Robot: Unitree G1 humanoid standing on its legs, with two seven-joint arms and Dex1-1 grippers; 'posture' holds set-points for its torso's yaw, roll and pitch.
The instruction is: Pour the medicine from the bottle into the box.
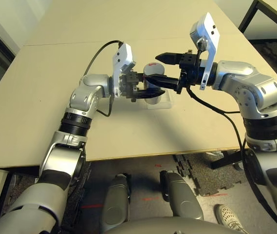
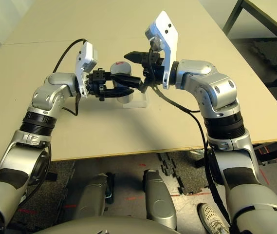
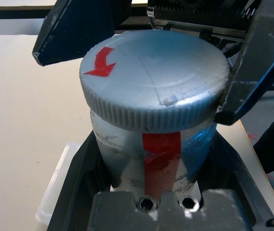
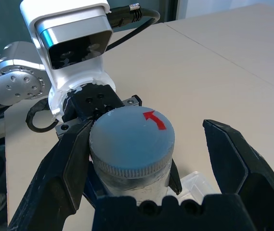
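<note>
Left wrist view gives you the grip: the left gripper (image 3: 151, 192) is clamped on the body of the bottle (image 3: 153, 159), one black finger on each side below the ribbed cap (image 3: 156, 89). The cap is still on and carries a red arrow; a red stripe runs down the bottle's side.

In the right wrist view, the right gripper (image 4: 146, 159) is spread wide around the cap (image 4: 132, 137). One finger (image 4: 62, 173) lies against or just beside the cap's rim; you cannot tell which. The other finger (image 4: 233, 163) stands clear of it with a visible gap.

From the head views, you see both grippers meeting above the middle of the table (image 1: 41, 117), with the bottle (image 1: 150, 73) held by the left one above the surface. The box (image 1: 160, 102) sits on the table directly beneath the bottle, partly hidden by the fingers; its clear corner (image 3: 55, 183) shows beside the left gripper.

Around the box you have bare tabletop on every side. The table's near edge lies well apart from it, toward the robot, and a seam crosses the tabletop beyond the grippers.
</note>
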